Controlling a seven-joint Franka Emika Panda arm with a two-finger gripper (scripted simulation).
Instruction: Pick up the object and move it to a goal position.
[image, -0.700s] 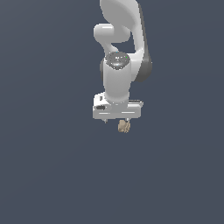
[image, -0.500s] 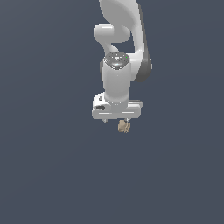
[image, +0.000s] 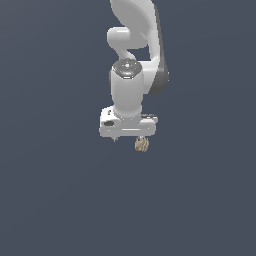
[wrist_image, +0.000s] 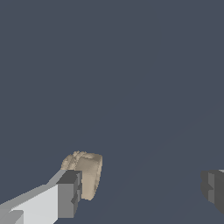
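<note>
The object (image: 141, 144) is a small tan, lumpy, ridged item just below the end of the white gripper bar toward the exterior view's right. In the wrist view the object (wrist_image: 85, 173) sits against the tip of one grey finger (wrist_image: 69, 194). The other finger (wrist_image: 213, 188) stands far off across a wide gap. My gripper (image: 129, 139) (wrist_image: 140, 188) is open and points straight down. The object lies at one side of the gap, not between closed pads. I cannot tell whether it rests on the surface.
The white arm (image: 131, 85) rises straight up from the gripper to the top of the exterior view. A plain dark grey-blue surface (image: 60, 200) fills everything else.
The gripper bar and wrist have shifted slightly toward the exterior view's left. The object stays at the same spot in the picture.
</note>
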